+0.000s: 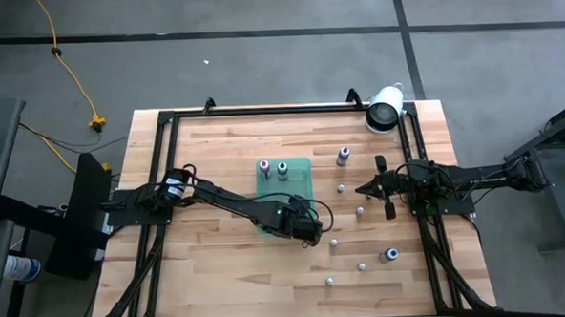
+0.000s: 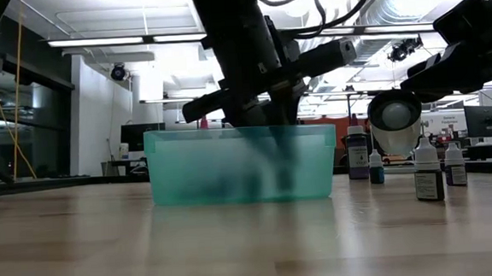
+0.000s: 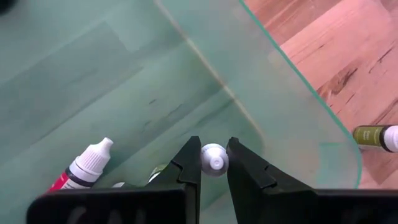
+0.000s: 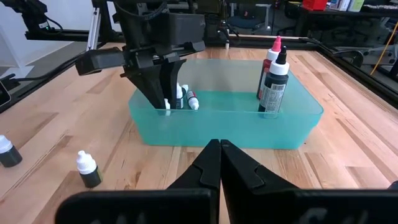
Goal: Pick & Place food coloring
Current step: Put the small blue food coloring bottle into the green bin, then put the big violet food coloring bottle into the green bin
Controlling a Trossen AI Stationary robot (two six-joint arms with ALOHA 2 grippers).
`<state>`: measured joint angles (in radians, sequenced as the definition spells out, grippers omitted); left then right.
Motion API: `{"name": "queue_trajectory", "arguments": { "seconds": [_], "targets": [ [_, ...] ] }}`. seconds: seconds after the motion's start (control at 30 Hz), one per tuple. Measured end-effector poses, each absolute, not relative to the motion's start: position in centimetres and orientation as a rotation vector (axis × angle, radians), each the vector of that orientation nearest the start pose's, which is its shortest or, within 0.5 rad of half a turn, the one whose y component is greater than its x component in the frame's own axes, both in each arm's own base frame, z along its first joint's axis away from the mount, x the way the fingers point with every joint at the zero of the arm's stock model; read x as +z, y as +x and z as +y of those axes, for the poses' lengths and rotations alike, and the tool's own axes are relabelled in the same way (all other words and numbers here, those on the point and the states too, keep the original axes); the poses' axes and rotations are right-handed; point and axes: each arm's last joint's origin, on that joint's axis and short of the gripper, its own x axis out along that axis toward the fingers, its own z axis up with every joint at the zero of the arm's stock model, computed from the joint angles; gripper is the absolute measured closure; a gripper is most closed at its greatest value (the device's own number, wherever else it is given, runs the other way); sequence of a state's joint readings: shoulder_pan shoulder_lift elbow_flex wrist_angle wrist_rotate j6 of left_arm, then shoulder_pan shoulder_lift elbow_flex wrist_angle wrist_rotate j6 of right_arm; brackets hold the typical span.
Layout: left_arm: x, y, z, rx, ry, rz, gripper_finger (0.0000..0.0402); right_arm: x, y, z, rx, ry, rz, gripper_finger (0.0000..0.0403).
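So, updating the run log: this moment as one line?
left gripper: opening around small bottle, inside green tray | right gripper: shut, waiting

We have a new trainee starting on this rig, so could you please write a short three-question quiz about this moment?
1. True or false: the left end effector is down inside the green tray.
2. What sits between its fingers? A) a small white-capped bottle B) a white cylinder C) nothing
3. How many tall bottles stand upright at the tray's far end in the high view?

Key:
1. True.
2. A, the small white-capped bottle.
3. Two: the pink-topped bottle and the dark-topped bottle.
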<state>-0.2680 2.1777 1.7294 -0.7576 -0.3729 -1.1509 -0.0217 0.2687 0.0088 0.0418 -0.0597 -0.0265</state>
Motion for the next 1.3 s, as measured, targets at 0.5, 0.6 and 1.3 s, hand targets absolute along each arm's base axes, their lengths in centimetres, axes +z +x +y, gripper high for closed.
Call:
{"name": "queue_trajectory", "arguments": {
  "seconds": [0.5,0.6,1.3],
  "targets": [
    [19.2,44.4,-10.8,0.646,-0.573,0.917,0.0204,14.8,11.2,-0.1,0.041,-0.018,0.218,0.0402],
    [20.1,44.8,-10.9,0.606,-0.57,0.914,0.0197,14.8,11.2,-0.1,0.041,-0.018,0.218,0.0402],
    [36.4,40.4,-9.9,0.237,-0.119,0.786,0.0215,14.6,11.3,-0.1,0.041,-0.017,0.231,0.0402]
  ]
}}
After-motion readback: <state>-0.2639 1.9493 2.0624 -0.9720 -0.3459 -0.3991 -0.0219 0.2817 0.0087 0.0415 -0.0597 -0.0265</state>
